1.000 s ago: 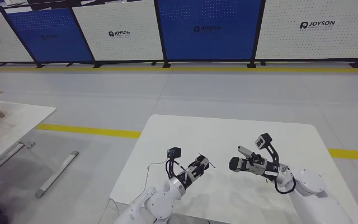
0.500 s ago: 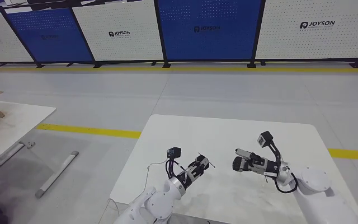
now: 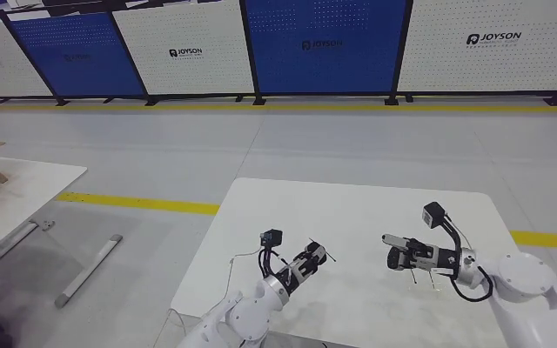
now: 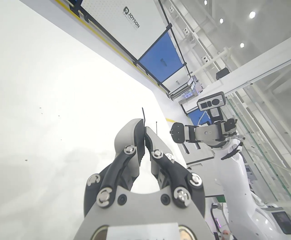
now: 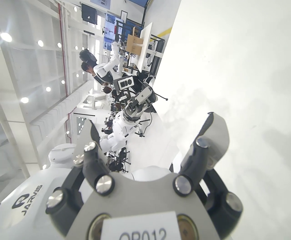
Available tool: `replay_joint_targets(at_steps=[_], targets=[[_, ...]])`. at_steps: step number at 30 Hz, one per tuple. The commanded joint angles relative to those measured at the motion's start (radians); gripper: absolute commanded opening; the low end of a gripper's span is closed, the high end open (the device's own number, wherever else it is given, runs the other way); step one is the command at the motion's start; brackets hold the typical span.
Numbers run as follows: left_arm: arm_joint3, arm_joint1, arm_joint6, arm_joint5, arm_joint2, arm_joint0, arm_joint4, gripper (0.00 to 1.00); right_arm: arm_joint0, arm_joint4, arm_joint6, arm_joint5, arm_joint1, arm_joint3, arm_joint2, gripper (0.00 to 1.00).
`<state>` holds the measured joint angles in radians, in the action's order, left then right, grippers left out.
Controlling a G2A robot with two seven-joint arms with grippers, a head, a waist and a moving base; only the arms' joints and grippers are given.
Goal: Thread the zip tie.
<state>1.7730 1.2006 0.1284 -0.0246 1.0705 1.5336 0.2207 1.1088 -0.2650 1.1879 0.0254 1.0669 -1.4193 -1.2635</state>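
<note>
Zip tie (image 4: 143, 114) clamped in left tool (image 4: 144, 129); right tool (image 5: 150, 125) agape, empty. Threading seems unstarted; right must close in.

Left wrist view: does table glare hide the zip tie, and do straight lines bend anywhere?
Left wrist view: no, the dark zip tie stands out against the bright table, pinched in the left gripper; ceiling lamps flare. Right wrist view: table glares white, shelving curves. Top view: even light, lines straight.

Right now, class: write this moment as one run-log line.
left claw: shut on zip tie | right claw: open, empty | claws apart above white table
</note>
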Motion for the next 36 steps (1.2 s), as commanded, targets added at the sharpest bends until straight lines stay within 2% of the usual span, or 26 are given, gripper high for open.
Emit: replay_joint_targets(at_steps=[1, 4, 13, 17, 21, 23, 27, 29, 31, 33, 36], targets=[[0.006, 0.003, 0.018, -0.031, 0.01, -0.002, -0.088, 0.0, 0.0, 0.0, 0.0, 0.0, 0.0, 0.0, 0.0, 1.0], [0.001, 0.007, 0.06, -0.077, 0.024, -0.013, -0.206, 0.0, 0.0, 0.0, 0.0, 0.0, 0.0, 0.0, 0.0, 1.0], [0.001, 0.007, 0.06, -0.077, 0.024, -0.013, -0.206, 0.0, 0.0, 0.0, 0.0, 0.0, 0.0, 0.0, 0.0, 1.0], [0.001, 0.007, 0.06, -0.077, 0.024, -0.013, -0.206, 0.0, 0.015, 0.123, -0.066, -0.002, -0.015, -0.08, -0.039, 1.0], [0.001, 0.007, 0.06, -0.077, 0.024, -0.013, -0.206, 0.0, 0.03, 0.251, 0.015, -0.036, -0.046, -0.175, -0.129, 1.0], [0.001, 0.007, 0.06, -0.077, 0.024, -0.013, -0.206, 0.0, 0.023, 0.289, 0.059, -0.067, -0.055, -0.188, -0.145, 1.0], [0.001, 0.007, 0.06, -0.077, 0.024, -0.013, -0.206, 0.0, -0.038, 0.461, 0.155, -0.113, -0.065, -0.17, -0.081, 1.0], [0.001, 0.007, 0.06, -0.077, 0.024, -0.013, -0.206, 0.0, -0.087, 0.537, 0.156, -0.162, -0.06, -0.127, -0.018, 1.0], [0.001, 0.007, 0.06, -0.077, 0.024, -0.013, -0.206, 0.0, -0.129, 0.61, 0.127, -0.187, -0.052, -0.087, 0.046, 1.0], [0.001, 0.007, 0.06, -0.077, 0.024, -0.013, -0.206, 0.0, -0.153, 0.637, 0.095, -0.206, -0.045, -0.063, 0.086, 1.0], [0.001, 0.007, 0.06, -0.077, 0.024, -0.013, -0.206, 0.0, -0.153, 0.637, 0.095, -0.206, -0.045, -0.063, 0.086, 1.0]])
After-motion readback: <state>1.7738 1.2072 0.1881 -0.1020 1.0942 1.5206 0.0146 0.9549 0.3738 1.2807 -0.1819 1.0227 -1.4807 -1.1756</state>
